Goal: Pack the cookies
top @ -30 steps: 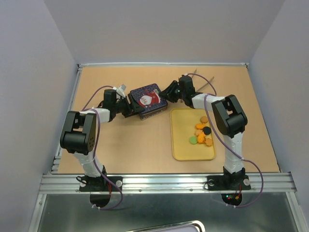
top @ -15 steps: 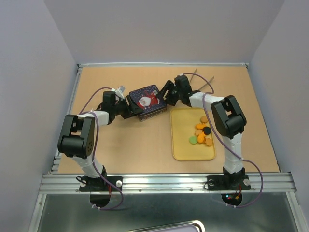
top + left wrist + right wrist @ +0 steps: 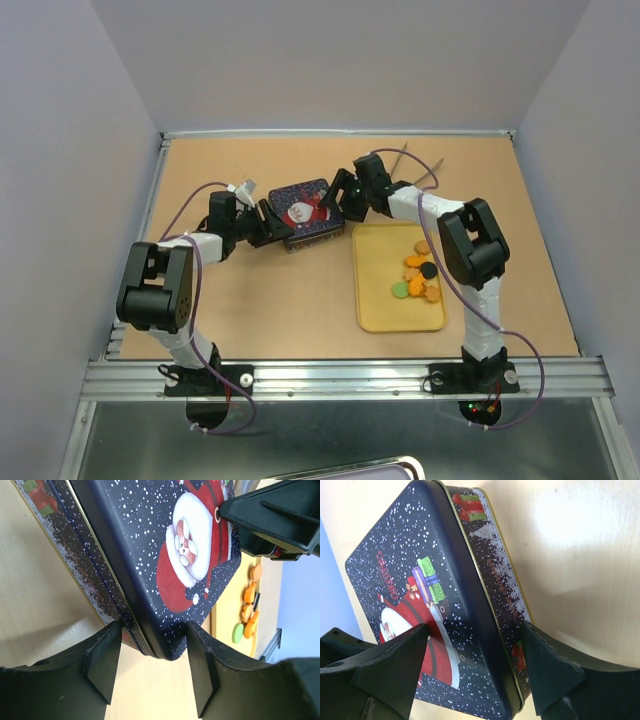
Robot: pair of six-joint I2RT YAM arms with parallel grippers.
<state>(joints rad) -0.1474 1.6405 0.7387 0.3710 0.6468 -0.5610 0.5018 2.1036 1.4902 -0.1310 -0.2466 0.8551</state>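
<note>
The left fingers (image 3: 102,662) were pressed on a corner of the tin (image 3: 140,540), one finger on each side of it, so we saw them holding the tin. The right fingers (image 3: 390,670) were spread wide apart. Another corner of the tin sat in the gap between them. One of those fingers lay over the lid (image 3: 395,580) and the other was next to the tin's side wall, but we could not tell if they touched it. The lid was on the tin. It was dark blue with white snow dots and a Santa (image 3: 187,555) on top. The tin lay flat on the counter (image 3: 270,300), in the middle and toward the far side. Just to the right of the tin we saw a yellow tray (image 3: 375,300). The cookies (image 3: 418,275) lay in a little heap on the right part of the tray. Most were orange, one was black and one was green. The cookies were apart from both pairs of fingers.
</note>
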